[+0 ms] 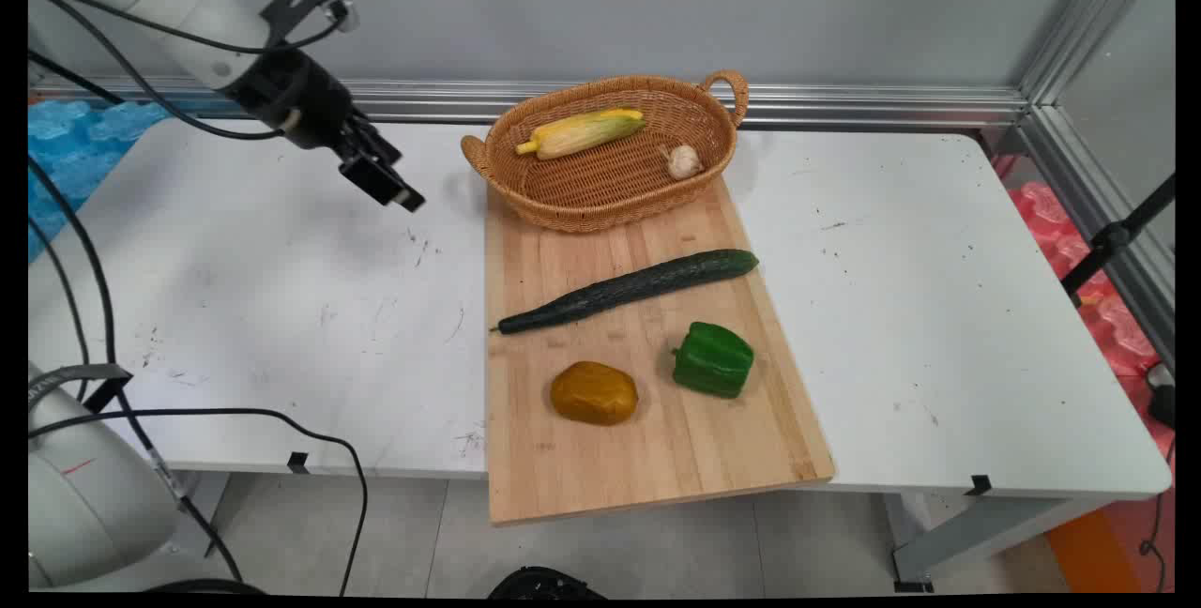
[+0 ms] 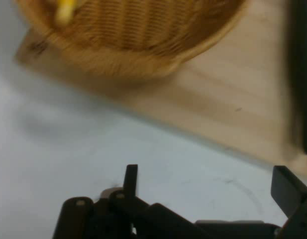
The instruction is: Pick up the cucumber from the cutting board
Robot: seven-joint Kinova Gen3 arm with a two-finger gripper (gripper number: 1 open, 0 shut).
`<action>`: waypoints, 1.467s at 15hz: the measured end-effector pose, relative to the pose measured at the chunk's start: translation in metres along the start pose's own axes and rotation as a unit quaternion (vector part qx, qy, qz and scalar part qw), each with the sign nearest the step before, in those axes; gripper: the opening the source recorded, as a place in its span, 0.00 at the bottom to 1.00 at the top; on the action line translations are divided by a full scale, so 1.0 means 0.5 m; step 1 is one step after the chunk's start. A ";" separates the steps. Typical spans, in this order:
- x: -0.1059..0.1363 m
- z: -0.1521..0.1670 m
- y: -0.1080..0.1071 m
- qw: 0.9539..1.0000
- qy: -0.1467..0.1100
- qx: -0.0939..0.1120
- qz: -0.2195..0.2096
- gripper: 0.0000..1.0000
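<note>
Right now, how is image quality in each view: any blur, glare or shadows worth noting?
Main view: sharp and evenly lit, soft shadow beside the basket, no glare on the cutting board. Hand view: blurred throughout; basket rim and board edge smeared, the gripper dark, its jaws standing apart.

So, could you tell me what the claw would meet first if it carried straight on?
Probably the wicker basket sitting on the cutting board, though depth is unclear; the claw is open.

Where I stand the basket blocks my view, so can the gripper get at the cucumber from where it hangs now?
Probably yes. The gripper hangs open above bare table, left of the basket. The cucumber lies alone across the cutting board, nothing over it.
</note>
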 end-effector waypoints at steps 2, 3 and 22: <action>0.028 0.012 0.033 1.000 0.001 -0.013 0.020 1.00; 0.045 0.022 0.049 0.999 0.001 -0.019 0.030 1.00; 0.267 0.291 0.249 0.994 -0.018 -0.033 0.099 1.00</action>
